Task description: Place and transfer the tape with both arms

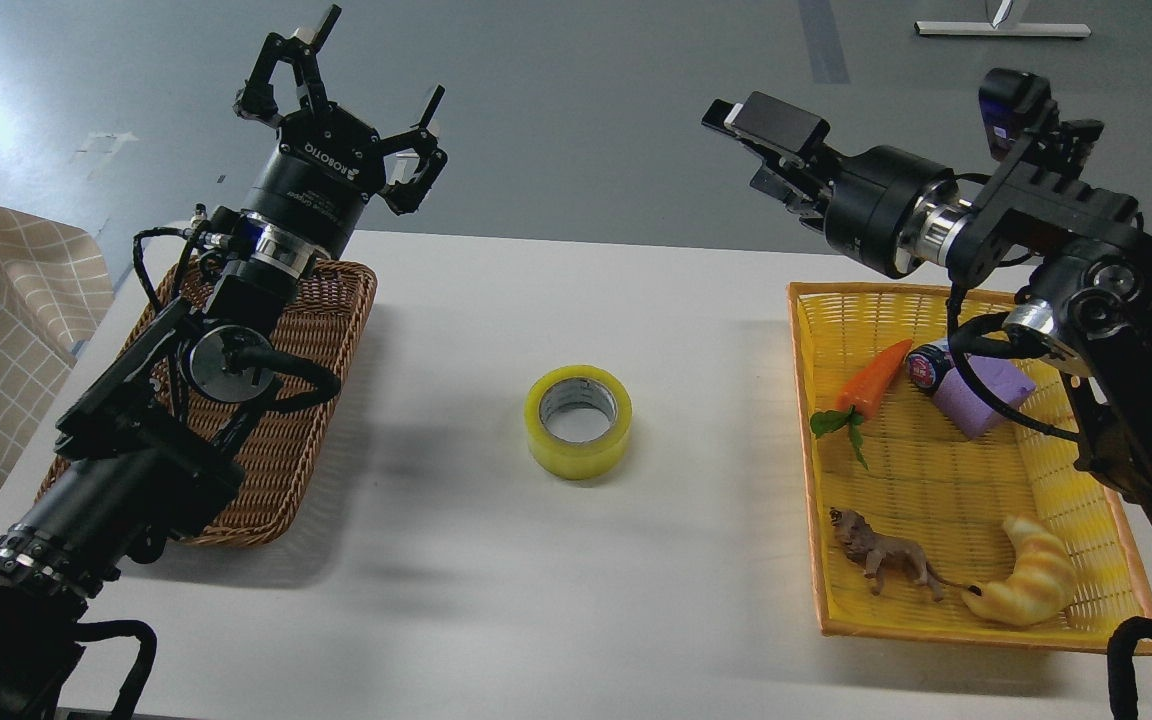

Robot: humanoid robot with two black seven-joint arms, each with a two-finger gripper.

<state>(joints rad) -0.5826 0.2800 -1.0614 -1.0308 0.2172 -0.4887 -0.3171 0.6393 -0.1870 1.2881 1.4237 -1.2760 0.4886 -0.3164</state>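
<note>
A stiff, light, probably slick roll of tape (578, 421) lies flat mid-table, best pinched across its wall, as the left gripper (356, 95) hangs spread empty; the right gripper's (751, 125) state is unclear.

Brown wicker basket (336, 300); yellow tray (936, 470) holds carrot (876, 375), lion (886, 560), croissant (1031, 585).
</note>
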